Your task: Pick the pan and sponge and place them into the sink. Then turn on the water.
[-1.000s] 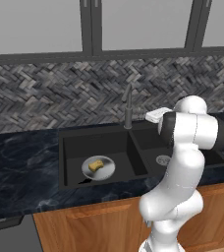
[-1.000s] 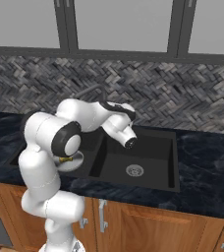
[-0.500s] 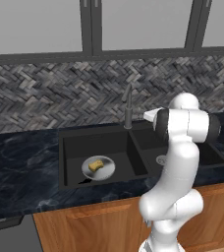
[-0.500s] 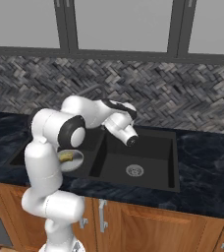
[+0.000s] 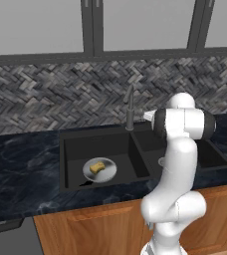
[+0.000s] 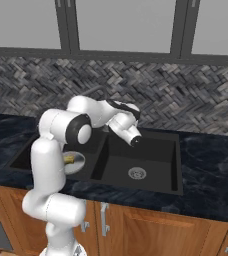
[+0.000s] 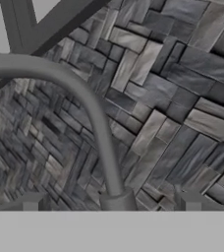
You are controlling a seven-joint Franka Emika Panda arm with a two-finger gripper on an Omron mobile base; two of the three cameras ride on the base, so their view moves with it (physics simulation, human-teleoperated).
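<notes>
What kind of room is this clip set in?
A rendered home kitchen, by the look of it: a black double-basin sink with a faucet, set in a dark stone counter over wooden cabinets.

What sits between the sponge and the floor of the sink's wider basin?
The pan: in the left base view the sponge lies in it, inside the sink.

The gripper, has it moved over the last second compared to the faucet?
Yes. In the left base view the gripper has drawn closer to the faucet, moving left toward it from the right basin's side, jaws open.
</notes>
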